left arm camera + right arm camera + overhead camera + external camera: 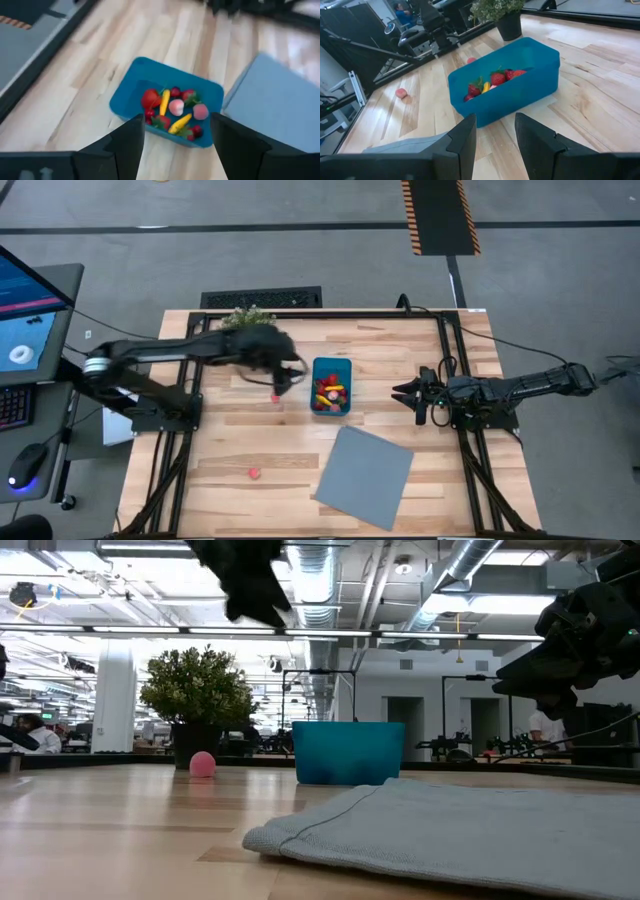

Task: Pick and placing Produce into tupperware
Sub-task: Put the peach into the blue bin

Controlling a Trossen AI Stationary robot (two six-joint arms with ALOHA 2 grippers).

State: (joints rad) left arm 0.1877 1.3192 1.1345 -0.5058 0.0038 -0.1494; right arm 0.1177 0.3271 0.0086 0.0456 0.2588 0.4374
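Observation:
The teal tupperware (pixel 331 367) stands on the middle of the table and holds several produce pieces (pixel 172 112): red, pink and yellow-orange. One red piece (pixel 275 397) lies on the wood just left of the tub. A pink piece (pixel 254 473) lies toward the near edge. My left gripper (pixel 292 373) hovers open above the table by the tub's left side, holding nothing; its wrist view looks down into the tub (pixel 130 90). My right gripper (pixel 403 392) waits open to the tub's right, and its wrist view shows the tub's wall (pixel 520 87).
A flat grey sheet (pixel 365 477) lies near the tub toward the near right, and fills the foreground of the low view (pixel 470 840). A bushy potted plant (pixel 248 317) stands at the far edge behind my left arm. Bare wood lies left of the tub.

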